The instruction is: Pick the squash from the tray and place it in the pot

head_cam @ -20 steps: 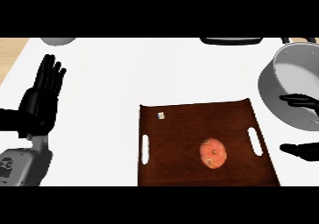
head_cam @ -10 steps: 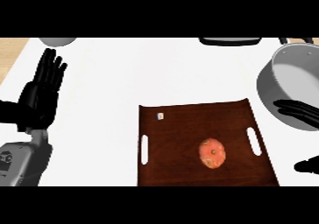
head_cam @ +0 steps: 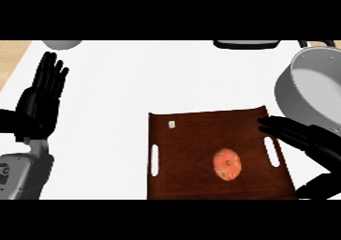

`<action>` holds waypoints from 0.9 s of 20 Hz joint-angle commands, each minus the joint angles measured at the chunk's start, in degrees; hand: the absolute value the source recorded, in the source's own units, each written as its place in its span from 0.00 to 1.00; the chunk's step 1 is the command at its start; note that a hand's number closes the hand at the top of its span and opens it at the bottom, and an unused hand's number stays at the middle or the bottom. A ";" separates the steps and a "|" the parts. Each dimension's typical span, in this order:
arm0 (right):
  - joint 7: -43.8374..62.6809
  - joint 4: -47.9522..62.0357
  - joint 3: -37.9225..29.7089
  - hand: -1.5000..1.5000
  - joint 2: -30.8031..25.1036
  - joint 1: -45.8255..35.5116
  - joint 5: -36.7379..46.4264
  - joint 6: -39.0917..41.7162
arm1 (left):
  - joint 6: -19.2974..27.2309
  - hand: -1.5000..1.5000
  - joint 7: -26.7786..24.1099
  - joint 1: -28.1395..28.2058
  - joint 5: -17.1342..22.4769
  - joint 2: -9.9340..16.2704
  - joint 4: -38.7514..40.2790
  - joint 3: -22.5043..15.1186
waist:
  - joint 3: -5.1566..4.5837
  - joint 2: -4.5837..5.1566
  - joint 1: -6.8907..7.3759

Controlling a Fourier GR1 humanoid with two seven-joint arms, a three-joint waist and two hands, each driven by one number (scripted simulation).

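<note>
right hand (head_cam: pixel 308 140) open, empty, above tray (head_cam: pixel 201 183) edge | squash (head_cam: pixel 227 164) untouched

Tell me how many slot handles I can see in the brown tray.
2. One slot handle is cut in the left side of the tray, the other slot handle in its right side, next to the right hand.

Right hand (head_cam: pixel 308 140) now further left, fingers over the tray's (head_cam: pixel 201 140) right edge.
</note>
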 commanded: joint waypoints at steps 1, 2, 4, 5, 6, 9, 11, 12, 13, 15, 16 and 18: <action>14.30 -6.72 4.78 0.00 5.04 -1.83 3.76 3.12 | -2.01 0.50 0.79 0.35 1.11 1.11 -1.34 1.36 | 0.00 0.00 0.31; 10.04 -3.38 5.45 0.00 5.86 1.72 7.20 0.19 | -1.75 0.50 -1.26 -0.69 0.00 -0.07 1.83 1.34 | 0.04 0.10 -0.03; 10.41 -0.79 4.96 0.00 6.88 0.36 7.66 2.63 | 0.42 0.50 3.04 -2.31 -1.52 -0.41 0.07 0.69 | 0.07 0.10 0.15; 8.41 0.35 5.31 0.00 7.61 1.27 9.24 1.99 | -2.15 0.50 -2.07 -0.45 -0.75 -1.70 2.44 0.89 | 0.06 0.13 0.09; 8.44 1.20 4.03 0.00 7.90 -0.30 8.95 4.25 | -3.63 0.50 -1.91 0.96 0.02 -0.82 1.37 2.07 | 0.06 0.11 0.22; 7.45 1.80 3.85 0.00 10.43 0.57 11.73 4.65 | -2.76 0.50 -1.65 -0.18 -2.34 -2.51 2.37 1.20 | 0.06 0.11 0.07; 8.40 -0.13 5.75 0.00 12.74 2.74 14.68 2.58 | -2.34 0.50 1.47 -3.03 -2.28 -1.32 2.07 2.70 | 0.06 0.09 -0.06; 6.69 4.61 4.95 0.00 13.75 -0.68 16.05 2.70 | -4.62 0.50 -2.43 0.52 -1.15 -1.43 3.04 3.99 | 0.06 0.12 0.18; 3.79 5.35 5.42 0.00 14.38 0.53 17.52 0.77 | -3.49 0.50 -0.84 -1.10 -2.65 -1.91 2.15 2.94 | 0.07 0.11 0.12; 0.28 5.43 3.41 0.00 13.57 1.63 16.17 1.44 | -2.08 0.50 1.05 -2.45 -3.57 -2.86 1.82 2.49 | 0.07 0.10 0.01; 2.72 4.07 6.03 0.00 16.52 2.77 19.17 -1.35 | -2.68 0.50 2.59 -1.72 -3.13 -1.94 -0.53 2.89 | 0.07 0.07 0.07; 6.38 -1.58 4.39 0.00 16.03 2.39 18.08 3.64 | -0.90 0.50 5.32 0.60 -4.15 -3.49 -5.29 1.52 | 0.06 0.01 0.10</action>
